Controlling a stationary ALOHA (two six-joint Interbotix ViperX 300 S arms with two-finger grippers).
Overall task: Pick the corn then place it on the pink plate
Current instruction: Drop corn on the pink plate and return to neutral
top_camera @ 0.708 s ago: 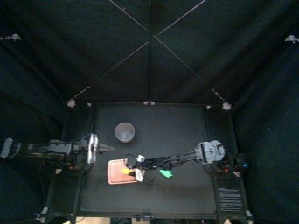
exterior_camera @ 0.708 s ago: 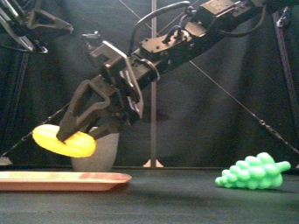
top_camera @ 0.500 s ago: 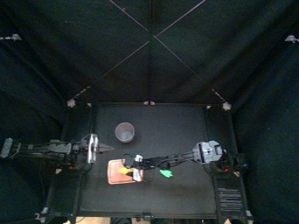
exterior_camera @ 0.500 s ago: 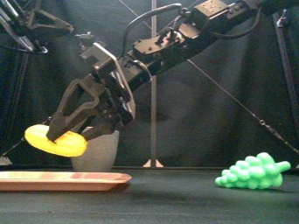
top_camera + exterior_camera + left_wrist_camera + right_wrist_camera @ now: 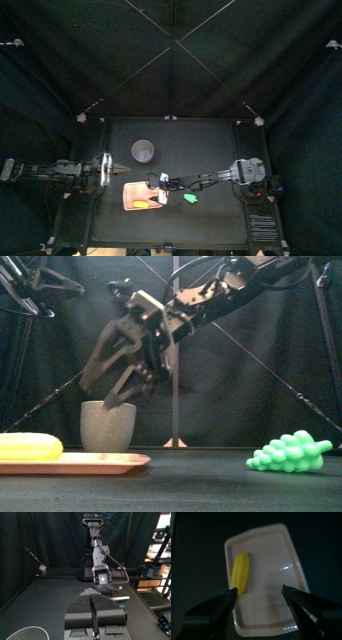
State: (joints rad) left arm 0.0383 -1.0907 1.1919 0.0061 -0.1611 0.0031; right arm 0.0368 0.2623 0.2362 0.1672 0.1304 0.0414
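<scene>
Mind the corn (image 5: 30,446), flat on the pink plate (image 5: 100,461) at lower left. Right tool (image 5: 104,391) wide open above; could knock it off if swung low. Left tool (image 5: 92,596) closed, resting far left.

Yellow corn (image 5: 30,446) lying flat on pink plate (image 5: 100,463).
</scene>
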